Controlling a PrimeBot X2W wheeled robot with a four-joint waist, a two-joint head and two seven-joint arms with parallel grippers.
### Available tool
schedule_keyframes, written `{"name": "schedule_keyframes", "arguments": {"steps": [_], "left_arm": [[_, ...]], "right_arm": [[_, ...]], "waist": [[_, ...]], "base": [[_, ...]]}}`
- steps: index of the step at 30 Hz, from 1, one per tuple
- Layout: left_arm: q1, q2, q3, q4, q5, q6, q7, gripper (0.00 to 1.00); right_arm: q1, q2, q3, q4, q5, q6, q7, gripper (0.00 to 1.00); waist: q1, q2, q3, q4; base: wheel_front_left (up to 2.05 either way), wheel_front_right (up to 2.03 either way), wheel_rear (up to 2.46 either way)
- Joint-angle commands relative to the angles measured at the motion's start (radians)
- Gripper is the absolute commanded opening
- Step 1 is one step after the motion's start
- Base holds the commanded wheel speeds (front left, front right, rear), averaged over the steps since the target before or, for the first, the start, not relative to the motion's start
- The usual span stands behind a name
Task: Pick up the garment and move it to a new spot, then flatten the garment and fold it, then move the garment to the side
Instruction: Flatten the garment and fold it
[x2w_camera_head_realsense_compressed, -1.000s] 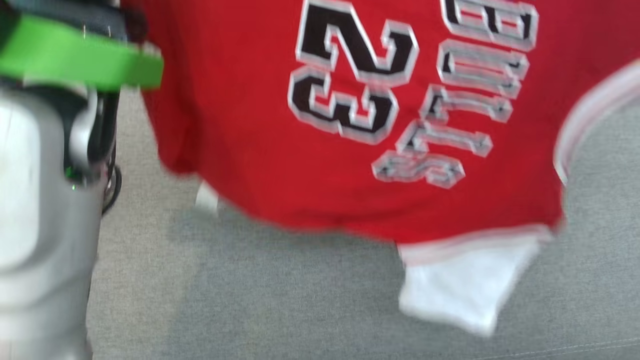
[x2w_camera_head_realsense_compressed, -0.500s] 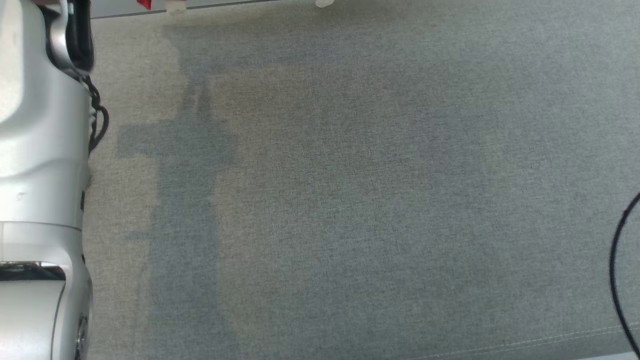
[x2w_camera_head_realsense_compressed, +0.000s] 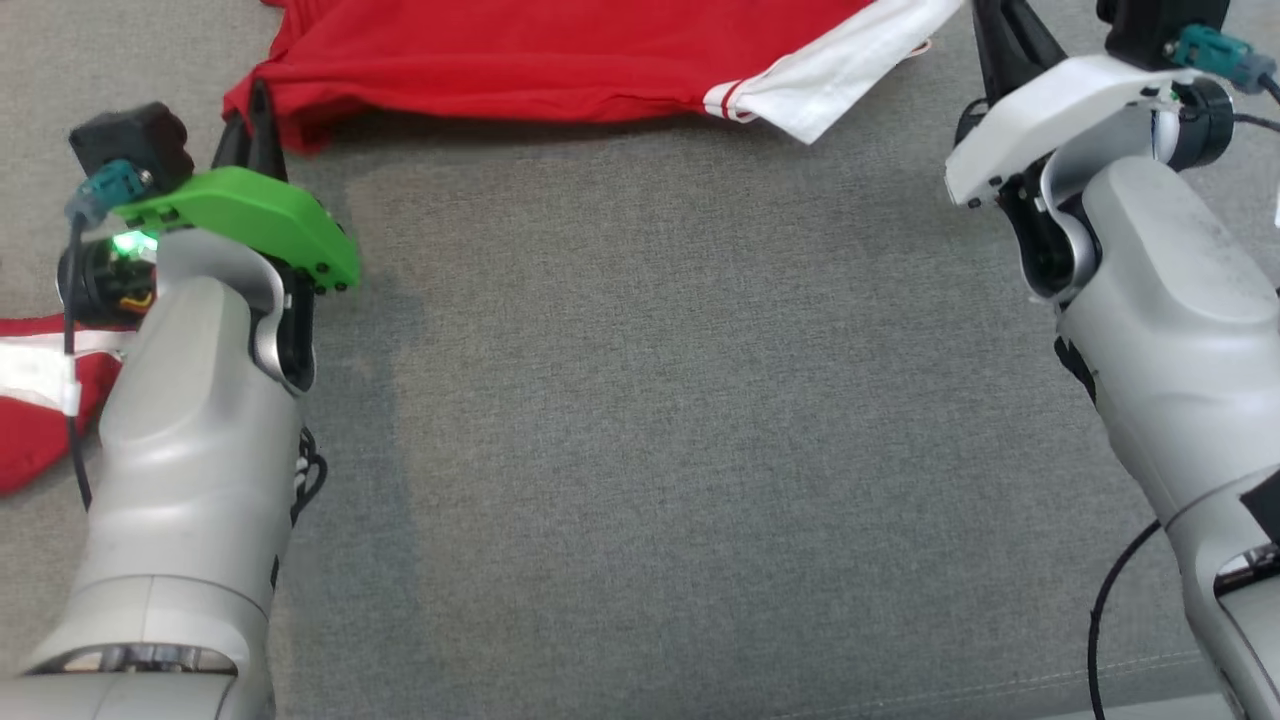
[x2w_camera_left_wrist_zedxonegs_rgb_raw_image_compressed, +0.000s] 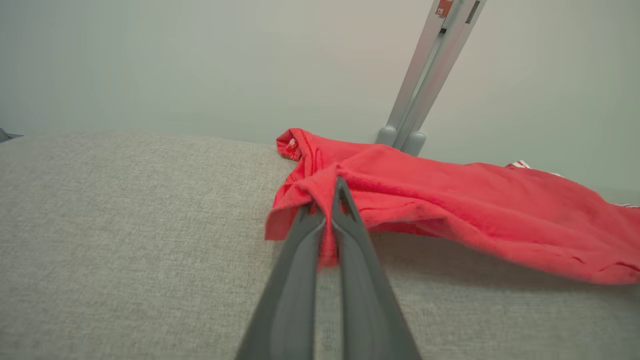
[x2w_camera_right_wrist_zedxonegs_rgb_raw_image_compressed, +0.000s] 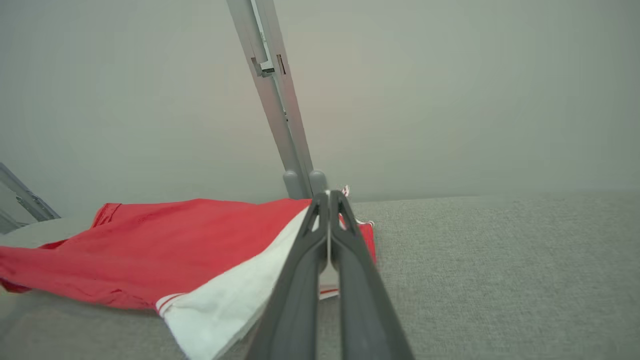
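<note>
The garment (x2w_camera_head_realsense_compressed: 540, 50) is a red jersey with white trim, lying across the far part of the grey padded surface (x2w_camera_head_realsense_compressed: 650, 400). My left gripper (x2w_camera_left_wrist_zedxonegs_rgb_raw_image_compressed: 334, 195), with its green housing (x2w_camera_head_realsense_compressed: 240, 215), is shut on the garment's red near-left corner (x2w_camera_left_wrist_zedxonegs_rgb_raw_image_compressed: 300, 195). That corner is bunched and lifted a little. My right gripper (x2w_camera_right_wrist_zedxonegs_rgb_raw_image_compressed: 329, 197), under a white housing (x2w_camera_head_realsense_compressed: 1050, 100), is shut on the white panel (x2w_camera_right_wrist_zedxonegs_rgb_raw_image_compressed: 240, 295) at the garment's near-right corner. In the head view the left fingers (x2w_camera_head_realsense_compressed: 258, 125) point up to the red hem, and the right fingers (x2w_camera_head_realsense_compressed: 1005, 45) reach the top edge.
A red and white piece of cloth (x2w_camera_head_realsense_compressed: 35, 420) lies at the left edge behind my left forearm. A grey metal post (x2w_camera_left_wrist_zedxonegs_rgb_raw_image_compressed: 425, 75) (x2w_camera_right_wrist_zedxonegs_rgb_raw_image_compressed: 280, 110) rises behind the garment at the far edge. A black cable (x2w_camera_head_realsense_compressed: 1110, 600) loops at the lower right.
A second ago the garment hung close before the head camera; half a second ago it was almost out of view. Now it lies at the far side, both grippers on its corners. The camera has swung.
</note>
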Motion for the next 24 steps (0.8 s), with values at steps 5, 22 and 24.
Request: {"name": "schedule_keyframes", "arguments": {"steps": [5,22,24], "left_arm": [[0.183,-0.018,0.033,-0.124,0.030,-0.016,-0.002,0.00],[0.900,-0.029,0.019,-0.808,0.092,0.043,0.132,0.00],[0.976,-0.018,0.018,-0.930,0.094,0.070,0.202,0.00]], "right_arm": [[0.264,-0.046,-0.091,-0.231,0.026,-0.001,-0.005,0.00],[1.101,0.006,-0.359,-0.843,-0.125,-0.001,0.047,0.00],[1.170,0.025,-0.387,-0.924,-0.141,-0.001,0.087,0.00]], "waist": [[0.0000,-0.0001,-0.051,0.010],[0.0000,-0.0001,-0.239,0.014],[0.0000,-0.0001,-0.244,0.016]], "base": [[0.00,0.00,0.00],[0.00,0.00,0.00],[0.00,0.00,0.00]]}}
